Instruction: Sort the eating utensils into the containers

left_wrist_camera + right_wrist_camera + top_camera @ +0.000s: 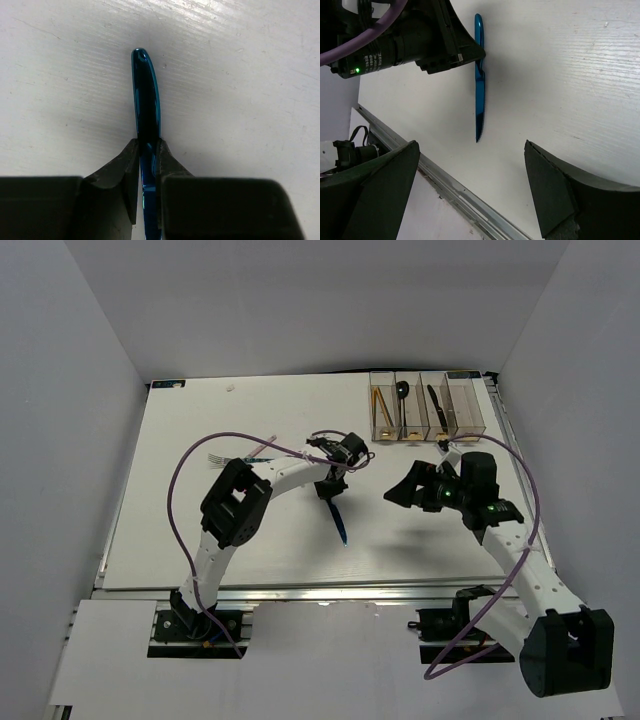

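My left gripper [330, 487] is shut on a blue knife [340, 523] near the table's middle. In the left wrist view the fingers [131, 165] pinch the knife [146, 95] across its handle, the rounded end pointing away. My right gripper [398, 488] is open and empty, to the right of the knife and facing it. In the right wrist view its gripper [470, 185] frames the knife [479, 100], held by the left gripper [445, 45], serrated tip toward the near edge. The clear containers [468, 418] stand at the far right, holding orange chopsticks [381, 400], a black spoon [402, 390] and a dark knife [436, 400].
A silver-tined fork [214, 456] lies on the table at the left, behind the left arm. The rightmost bin [465, 390] looks empty. The table's metal front rail [465, 195] runs along the near edge. White walls enclose the table.
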